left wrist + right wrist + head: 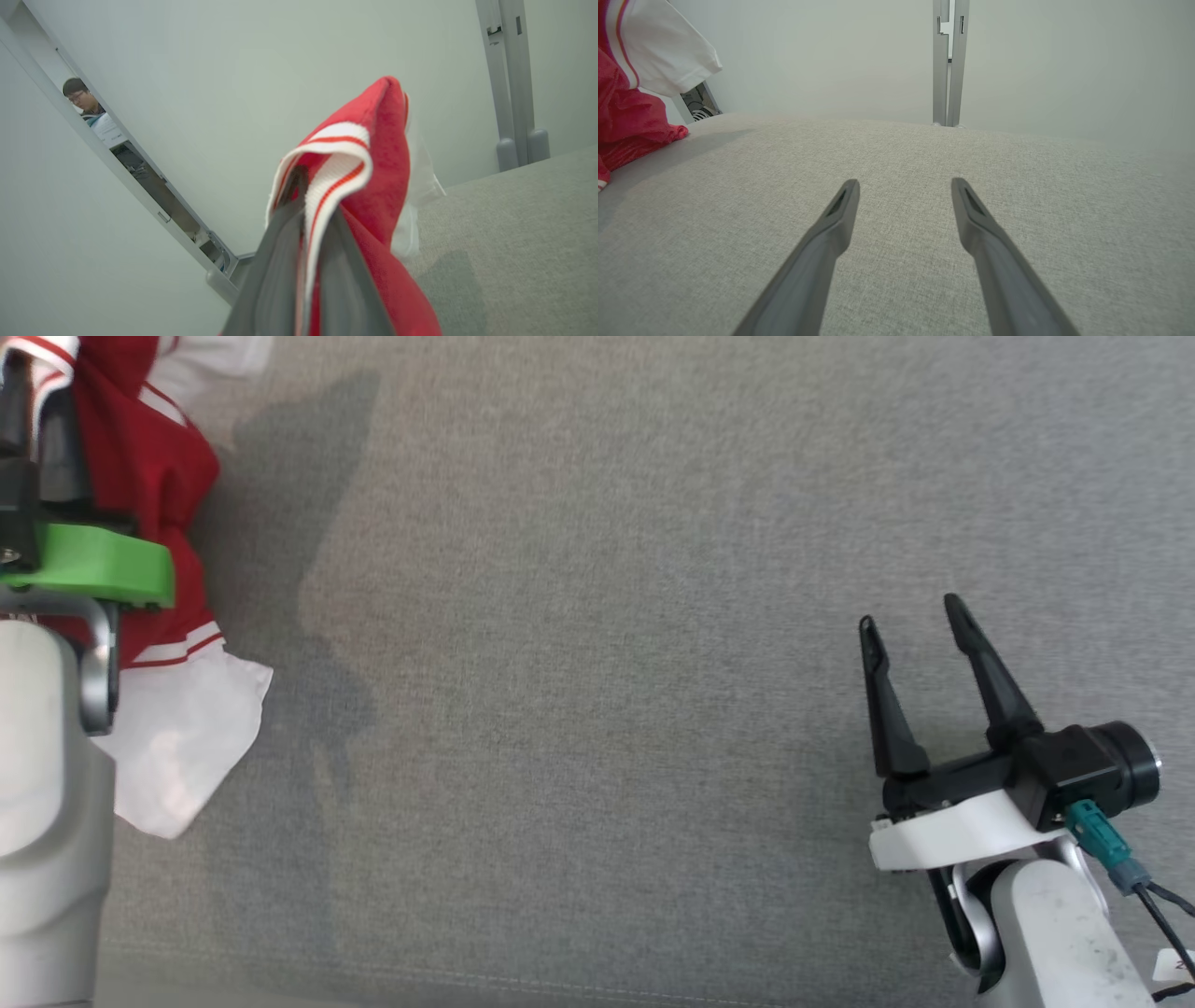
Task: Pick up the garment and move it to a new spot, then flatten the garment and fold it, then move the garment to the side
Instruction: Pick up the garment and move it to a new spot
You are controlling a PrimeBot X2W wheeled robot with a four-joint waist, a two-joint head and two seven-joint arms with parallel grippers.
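Note:
The garment (149, 467) is red with white sleeves and red-striped white trim, bunched at the far left of the grey fabric surface (597, 663). My left gripper (37, 420) is in it, under a green bracket. In the left wrist view, that left gripper (306, 186) is shut on the garment's (378, 154) striped trim, and the cloth drapes over the fingers and lifts off the surface. My right gripper (913, 616) hovers open at the lower right, far from the cloth. The right wrist view has its open fingers (906, 186) over bare fabric, the garment (626, 116) at the left edge.
A pale wall rises behind the surface, with a grey metal post (948, 60) at its far edge. In the left wrist view a person (79, 98) sits beyond a gap in the wall panels. The surface's front seam (467, 980) runs near the bottom.

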